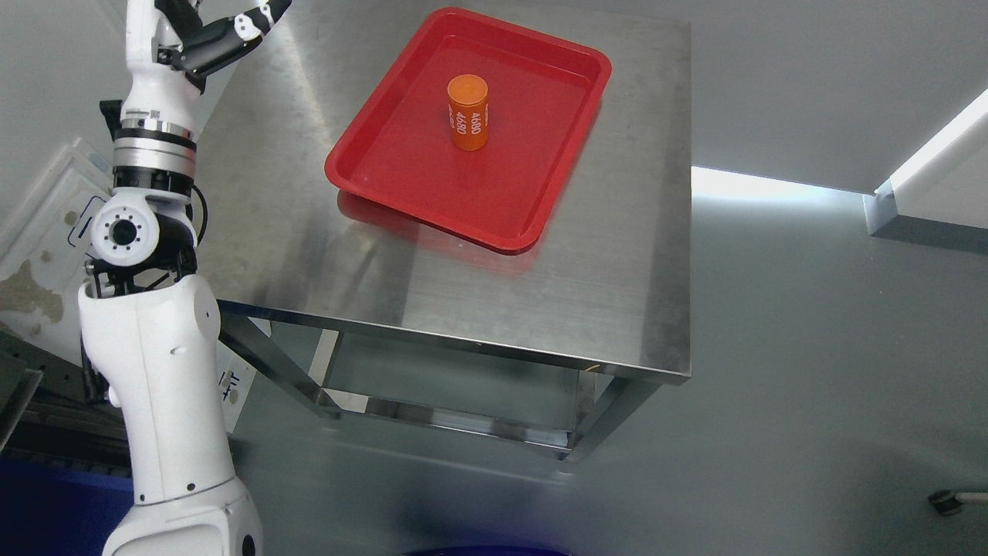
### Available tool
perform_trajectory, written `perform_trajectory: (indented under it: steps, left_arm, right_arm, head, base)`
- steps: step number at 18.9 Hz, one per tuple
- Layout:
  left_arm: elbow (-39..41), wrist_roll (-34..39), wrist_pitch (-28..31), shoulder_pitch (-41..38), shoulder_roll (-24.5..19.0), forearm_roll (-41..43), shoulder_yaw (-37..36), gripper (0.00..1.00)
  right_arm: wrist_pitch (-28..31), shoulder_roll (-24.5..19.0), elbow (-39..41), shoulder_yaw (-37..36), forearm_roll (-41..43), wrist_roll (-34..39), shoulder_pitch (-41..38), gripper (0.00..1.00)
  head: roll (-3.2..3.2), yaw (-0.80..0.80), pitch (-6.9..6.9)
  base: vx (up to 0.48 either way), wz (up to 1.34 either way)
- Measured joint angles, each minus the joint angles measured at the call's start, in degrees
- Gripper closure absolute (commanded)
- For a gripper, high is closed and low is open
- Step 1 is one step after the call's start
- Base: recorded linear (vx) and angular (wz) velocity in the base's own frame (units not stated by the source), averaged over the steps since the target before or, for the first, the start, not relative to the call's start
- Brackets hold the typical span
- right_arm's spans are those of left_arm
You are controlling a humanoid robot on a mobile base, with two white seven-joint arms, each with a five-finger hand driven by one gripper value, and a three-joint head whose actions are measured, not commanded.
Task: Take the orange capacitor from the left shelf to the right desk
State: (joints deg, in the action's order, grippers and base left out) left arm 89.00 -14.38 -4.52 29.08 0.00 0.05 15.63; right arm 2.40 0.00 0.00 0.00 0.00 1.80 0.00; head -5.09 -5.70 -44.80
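An orange capacitor with white "4680" print stands upright in a red tray on a steel table. My left arm rises along the picture's left side. Its hand sits at the top left, over the table's far left corner, well apart from the capacitor. The black and white fingers stretch out and hold nothing. The upper part of the hand is cut off by the picture's top edge.
The steel table has legs and crossbars beneath it. Grey floor spreads to the right. A white ledge shows at the right edge, and a stained white panel lies behind the left arm.
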Motion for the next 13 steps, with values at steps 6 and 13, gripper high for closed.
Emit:
perform_trajectory:
  steps: [6,13]
  left_arm:
    - [2.5,0.5,-2.2,-5.3,0.0,0.0,2.1,0.0]
    - [4.0,0.7,-4.4,-10.8,0.0,0.7,0.5,0.0]
  right_arm:
    - [0.0,0.0,0.0,0.0,0.0,0.0,0.0,0.0]
    - [0.0,0.0,0.0,0.0,0.0,0.0,0.0,0.0]
  head:
    - [0.0,0.0,0.0]
    - [0.0,0.0,0.0]
  base:
    - [0.0,0.0]
    - [0.0,0.0]
